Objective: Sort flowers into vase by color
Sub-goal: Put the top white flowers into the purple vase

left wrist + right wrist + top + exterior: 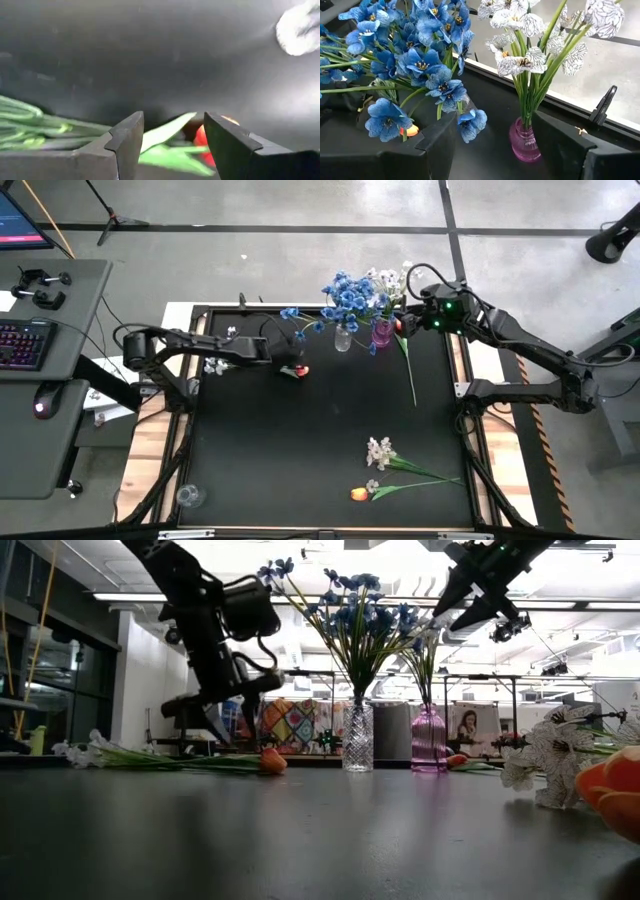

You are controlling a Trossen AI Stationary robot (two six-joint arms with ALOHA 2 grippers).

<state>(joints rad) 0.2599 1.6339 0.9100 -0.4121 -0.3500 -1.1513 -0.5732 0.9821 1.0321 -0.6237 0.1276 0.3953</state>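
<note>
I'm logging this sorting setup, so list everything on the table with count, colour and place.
Clear glass vases: two, one holding blue flower sprays, far middle of the black mat, one empty at the mat's near left corner.
Pink glass vase: one, holding white flower sprays, right of the clear vase with the blue sprays.
Orange tulips: one below the left gripper, one at the near edge, one with its head beside the pink vase.
Loose white sprays: one near the tulip, one at the mat's left edge.
Left gripper: open, above the tulip.
Right gripper: open, beside the vases.
</note>
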